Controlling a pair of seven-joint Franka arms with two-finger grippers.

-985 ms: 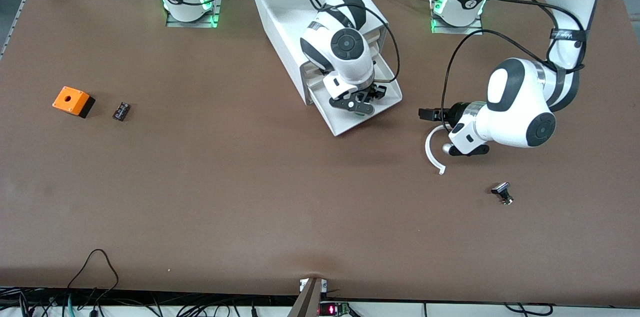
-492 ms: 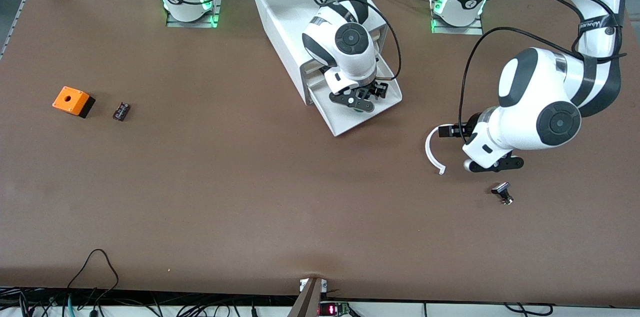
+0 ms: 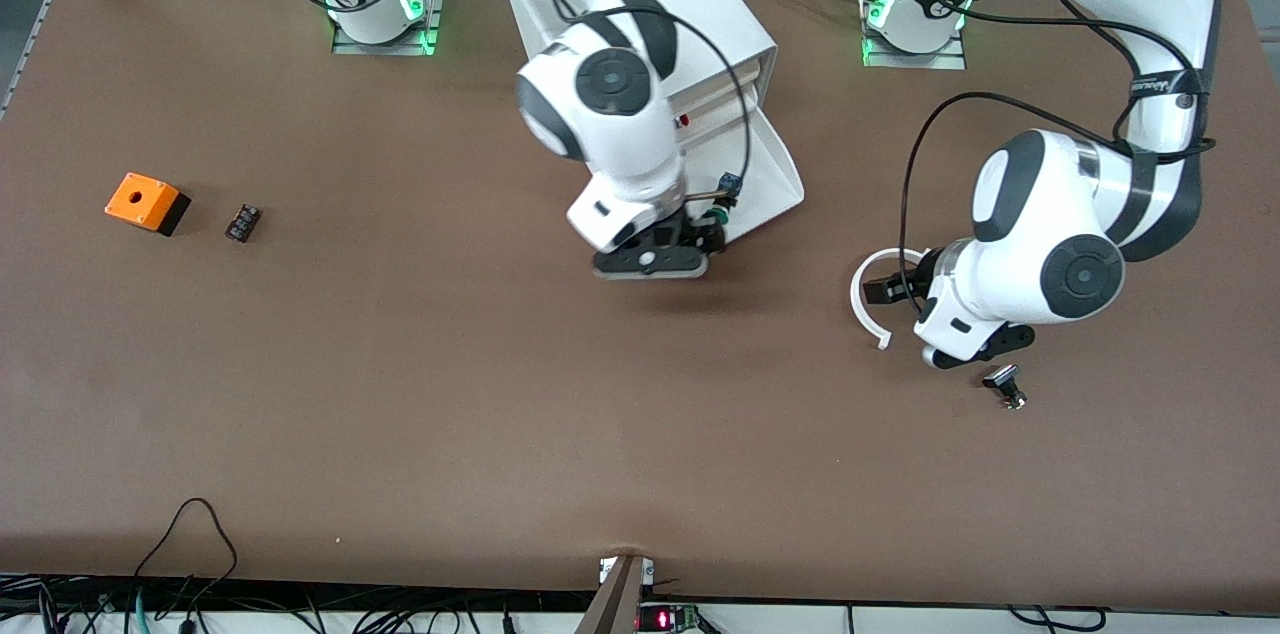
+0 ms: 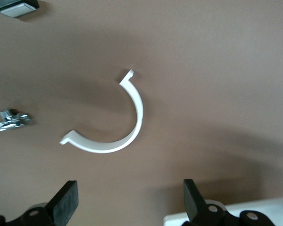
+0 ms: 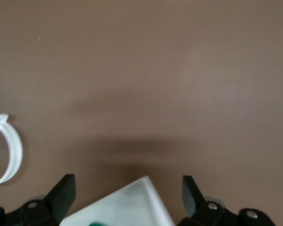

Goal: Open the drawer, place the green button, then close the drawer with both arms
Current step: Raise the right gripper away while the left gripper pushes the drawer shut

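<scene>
Right gripper (image 5: 127,197) spread wide, empty, over the open drawer's (image 3: 770,176) front corner. Button probably that green speck (image 5: 96,223) inside the drawer, mostly hidden. Left gripper (image 4: 127,202) wide open, empty, above white C-clip (image 3: 866,299) on brown table (image 3: 400,394).

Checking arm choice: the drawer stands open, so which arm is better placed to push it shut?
Right. The right gripper, open, is at the drawer's front edge; the left gripper hovers over a white curved piece, away from it.
</scene>
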